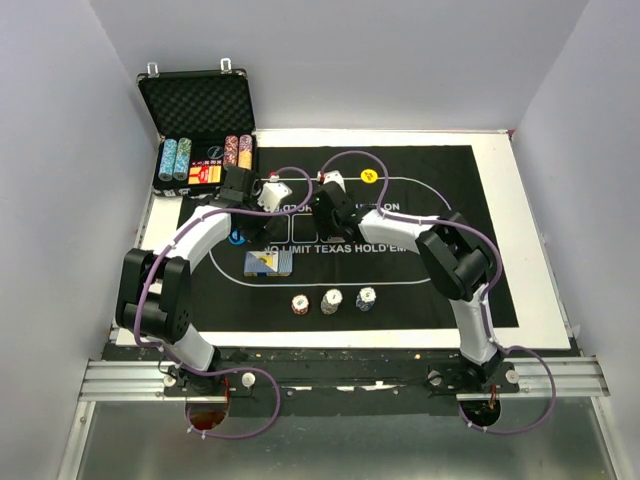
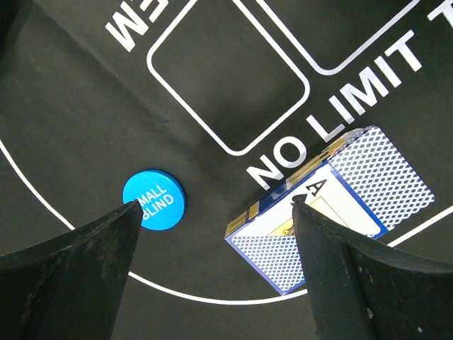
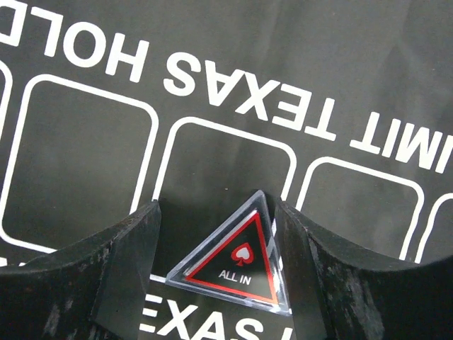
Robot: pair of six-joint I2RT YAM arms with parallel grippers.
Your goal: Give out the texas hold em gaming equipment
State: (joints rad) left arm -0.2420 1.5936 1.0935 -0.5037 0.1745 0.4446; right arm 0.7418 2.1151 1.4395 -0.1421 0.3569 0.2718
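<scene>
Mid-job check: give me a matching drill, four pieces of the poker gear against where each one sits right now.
1. SMALL BLIND button
2. ALL IN marker
3. card deck
4. yellow button

A. between the right gripper's fingers
B. far part of the mat, beyond the right arm
C. left part of the mat, beyond and to the left of the three chip stacks
D. left of the deck in the left wrist view

Pairs: 1-D, 2-A, 3-C, 4-B
</scene>
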